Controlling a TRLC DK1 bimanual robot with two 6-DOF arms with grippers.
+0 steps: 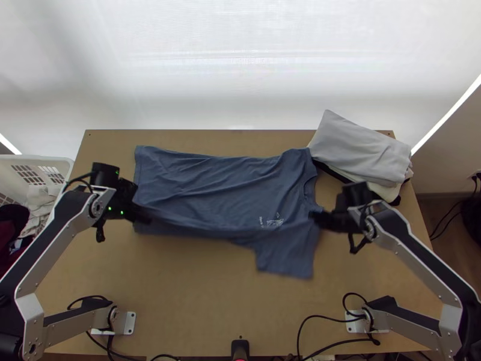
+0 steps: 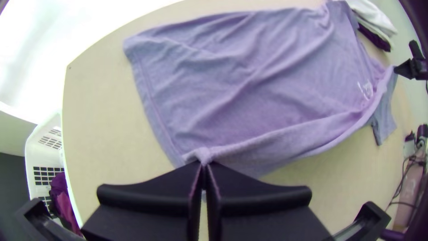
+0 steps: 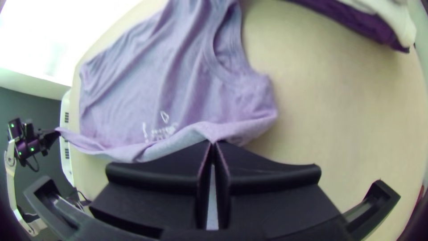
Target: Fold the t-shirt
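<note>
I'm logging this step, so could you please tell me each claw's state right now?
Left claw: closed, holding the shirt near its hem.
Right claw: closed, holding the shirt near its collar end.

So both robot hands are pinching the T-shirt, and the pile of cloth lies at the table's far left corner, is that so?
Wrong corner: the top view shows the pile at the far right of the table. The left hand and right hand are indeed pinching the T-shirt.

Three downward views, shared table [image 1: 186, 295]
</note>
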